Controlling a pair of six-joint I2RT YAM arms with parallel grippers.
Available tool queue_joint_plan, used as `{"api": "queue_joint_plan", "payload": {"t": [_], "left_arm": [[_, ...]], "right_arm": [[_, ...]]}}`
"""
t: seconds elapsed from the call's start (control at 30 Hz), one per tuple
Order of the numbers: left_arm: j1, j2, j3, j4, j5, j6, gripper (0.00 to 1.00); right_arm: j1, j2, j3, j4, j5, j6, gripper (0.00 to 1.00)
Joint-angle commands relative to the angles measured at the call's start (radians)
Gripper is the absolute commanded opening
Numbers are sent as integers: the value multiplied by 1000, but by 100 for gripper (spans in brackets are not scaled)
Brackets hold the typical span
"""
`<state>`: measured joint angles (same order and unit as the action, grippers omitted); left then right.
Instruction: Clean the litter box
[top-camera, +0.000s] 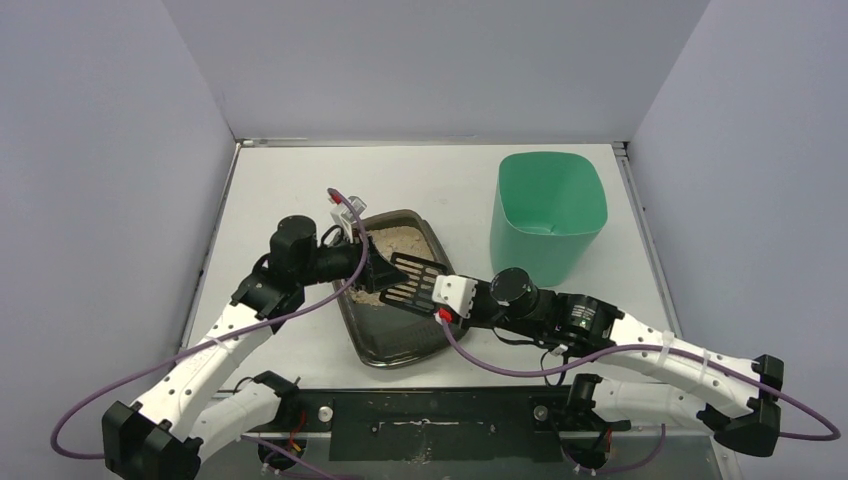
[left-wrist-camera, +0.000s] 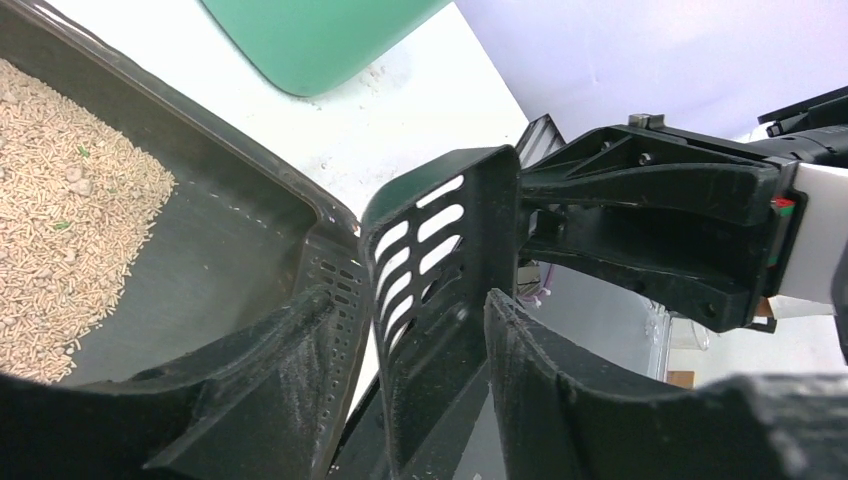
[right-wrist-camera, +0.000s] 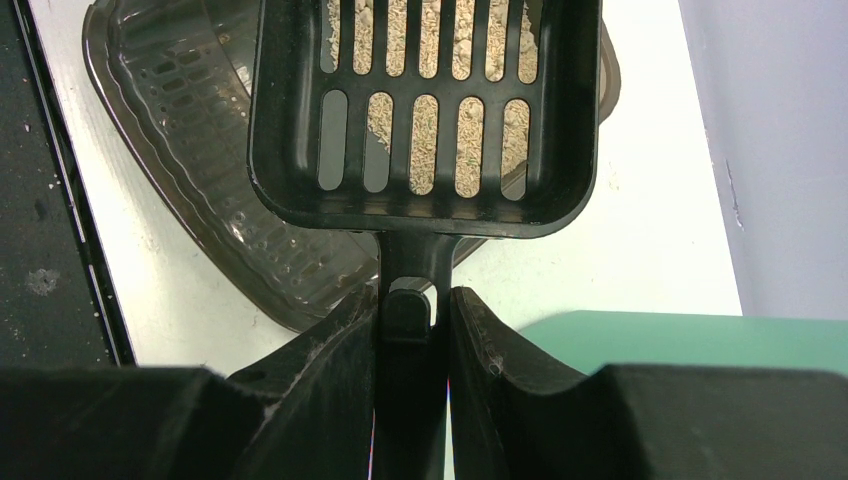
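Top external: where does the litter box sit? (KL)

Middle of the table, between the two arms, long axis running near to far, slightly skewed. Beige pellet litter is heaped in the far half. The near half shows bare dark floor. A mint-green bin stands upright to its right, apart from it. (RS)

State of the right gripper? (KL)

Jaws narrow, clamped on the handle of the black slotted scoop. Right wrist view confirms it. Both fingers press the handle stub from either side. The scoop head points away from the camera, over the tray, with litter visible through the slots. (RS)

And the left gripper? (KL)

Above the tray's middle, on the opposite side of the scoop head from the right gripper. In the left wrist view the jaws are partway apart, one finger on each side of the scoop head, which stands on edge between them. Cannot tell whether the pads actually bear on the plastic. (RS)

Scoop relative to tray? (KL)

Head over the tray's middle, handle reaching toward the right rim. Whether it touches the tray floor, cannot tell. (RS)
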<state>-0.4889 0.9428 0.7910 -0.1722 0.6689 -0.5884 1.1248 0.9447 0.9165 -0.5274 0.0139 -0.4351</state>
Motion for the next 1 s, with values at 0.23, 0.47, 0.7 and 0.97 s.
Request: {"api": "queue_joint_plan", "payload": {"t": [0.23,0.47,0.7,0.97], "left_arm": [[6,26,27,17,3,22,33],[6,34,30,41,30,18,0],[6,24,34,46,31,20,0],[35,10,46,10,18,44,0]], "right_arm": [[1,-31,69,25,-6,-23,0],[1,-10,85,32,-6,-19,0],[2,-10,92,31,-6,-13,2],[0,-20,98,10,32,41,43]]}}
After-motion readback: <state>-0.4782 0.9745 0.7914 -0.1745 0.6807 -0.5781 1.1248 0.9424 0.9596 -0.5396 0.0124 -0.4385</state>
